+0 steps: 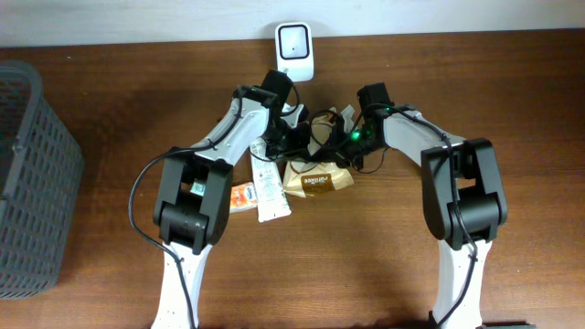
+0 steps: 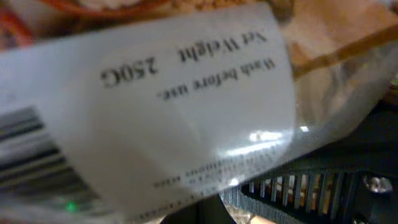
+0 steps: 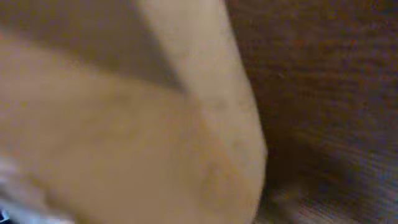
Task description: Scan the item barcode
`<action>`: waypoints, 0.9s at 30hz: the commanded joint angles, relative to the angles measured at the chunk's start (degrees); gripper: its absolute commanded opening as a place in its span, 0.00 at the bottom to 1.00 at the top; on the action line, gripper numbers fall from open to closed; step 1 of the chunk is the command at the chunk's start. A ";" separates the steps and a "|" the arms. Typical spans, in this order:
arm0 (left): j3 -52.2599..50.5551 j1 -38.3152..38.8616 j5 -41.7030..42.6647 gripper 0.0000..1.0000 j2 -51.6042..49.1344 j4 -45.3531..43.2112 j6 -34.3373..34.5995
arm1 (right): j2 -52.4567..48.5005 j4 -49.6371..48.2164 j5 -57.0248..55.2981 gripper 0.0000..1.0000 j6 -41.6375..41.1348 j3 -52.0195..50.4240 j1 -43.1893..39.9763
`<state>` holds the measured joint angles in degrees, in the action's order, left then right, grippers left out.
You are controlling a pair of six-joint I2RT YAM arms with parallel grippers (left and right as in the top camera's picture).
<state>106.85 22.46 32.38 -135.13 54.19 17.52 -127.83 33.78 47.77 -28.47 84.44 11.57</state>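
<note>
Packet label (image 2: pixel 186 106) upside down, barcode (image 2: pixel 28 146) at left

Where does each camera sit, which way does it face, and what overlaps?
Overhead: above the table, looking down; left arm, right arm, scanner, basket show.
Left wrist: close against a white label with barcode; jaws not discernible.
Right wrist: close on a blurred tan surface; jaws not discernible.
Shared: overhead and right wrist show the wooden table.
</note>
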 commanded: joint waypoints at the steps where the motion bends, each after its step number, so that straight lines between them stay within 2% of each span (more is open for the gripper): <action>1: 3.37 -2.67 -0.46 0.00 4.61 1.70 -4.39 | -3.15 -1.33 -1.79 0.05 2.93 -0.57 -0.85; 4: 2.03 -3.67 -4.07 0.00 5.29 5.75 -7.17 | -3.15 -1.53 -0.04 0.04 5.07 -0.57 -3.37; 7: 2.34 -4.90 -7.67 0.00 5.42 6.19 -7.39 | -3.04 -2.05 8.46 0.04 11.19 -0.46 -3.78; 10: 9.31 -14.14 -7.80 0.00 8.24 9.75 -8.02 | 3.39 0.66 21.81 0.04 17.38 -0.22 -7.52; 12: 9.35 -17.59 -7.85 0.00 8.63 9.77 -8.00 | 10.29 4.33 22.14 0.04 22.60 -0.22 -8.57; 13: 9.33 -19.85 -9.14 0.07 8.61 9.62 -8.00 | 14.56 5.53 22.18 0.04 25.38 -0.22 -8.72; 14: 9.33 -20.59 -10.43 0.28 8.61 9.51 -8.00 | 17.81 5.90 22.14 0.04 27.21 -0.22 -8.70; 15: 9.33 -21.53 -13.55 0.73 8.61 9.57 -8.00 | 21.86 6.23 22.14 0.04 29.40 -0.22 -8.72; 16: 9.33 -21.97 -16.17 0.96 8.61 9.60 -8.00 | 25.00 6.54 22.56 0.04 32.02 -0.22 -8.70; 17: 9.33 -22.32 -18.56 0.99 8.61 9.57 -8.02 | 29.18 7.06 22.53 0.04 35.17 -0.22 -8.72; 19: 9.33 -22.27 -23.43 0.99 8.61 9.60 -8.00 | 34.23 7.06 22.56 0.04 35.60 -0.22 -8.70; 21: 9.33 -22.43 -23.52 0.99 8.61 9.94 -8.02 | 38.07 6.95 22.53 0.04 36.22 -0.22 -8.72; 23: 9.35 -22.58 -25.22 0.99 8.61 9.94 -8.39 | 39.91 6.64 22.45 0.04 35.54 -0.20 -8.72; 24: 9.66 -23.50 -25.18 0.99 8.63 10.01 -10.88 | 40.11 4.79 21.90 0.04 31.80 -0.13 -8.72; 25: 9.79 -24.33 -25.42 0.99 8.63 10.05 -10.99 | 40.11 3.10 18.82 0.04 27.52 -0.11 -8.70; 26: 9.81 -26.75 -26.43 0.99 8.68 10.21 -10.99 | 40.04 2.45 10.93 0.04 24.52 0.39 -8.52; 27: 9.79 -28.37 -26.40 0.99 8.66 10.19 -10.97 | 40.04 2.89 5.44 0.04 24.52 1.01 -8.26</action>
<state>115.31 -1.17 7.99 -127.92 64.12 8.12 -89.49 36.91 62.65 -0.10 83.68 2.76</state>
